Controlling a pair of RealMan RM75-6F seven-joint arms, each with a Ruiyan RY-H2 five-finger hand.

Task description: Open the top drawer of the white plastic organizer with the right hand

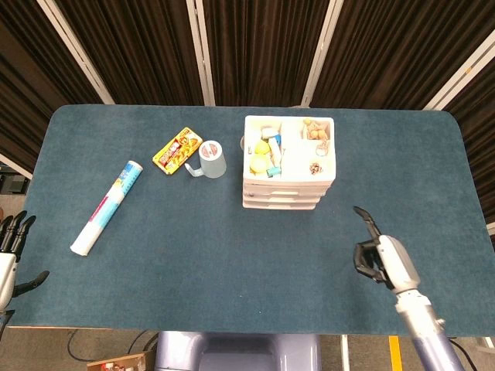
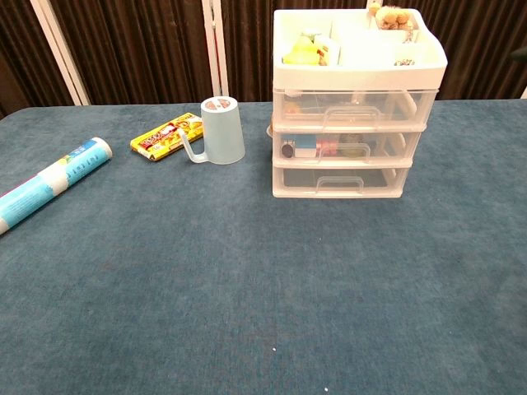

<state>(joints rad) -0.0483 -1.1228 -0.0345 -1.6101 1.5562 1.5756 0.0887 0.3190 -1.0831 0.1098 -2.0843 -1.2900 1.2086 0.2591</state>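
The white plastic organizer (image 1: 283, 179) stands at the back middle of the table, with small items in its top tray. In the chest view all three drawers of the organizer (image 2: 284, 179) are pushed in, and the top drawer (image 2: 354, 108) shows its front handle. My right hand (image 1: 382, 258) hovers over the table to the front right of the organizer, well apart from it. It is turned on its side, holds nothing, and its dark fingers (image 1: 362, 216) reach toward the organizer. My left hand (image 1: 9, 255) is at the front left table edge, fingers spread and empty.
A pale blue mug (image 2: 221, 130) and a yellow snack packet (image 2: 167, 136) lie left of the organizer. A rolled blue-and-white tube (image 2: 51, 182) lies further left. Dark curtains close the back, and blue cloth covers the table (image 1: 232, 255).
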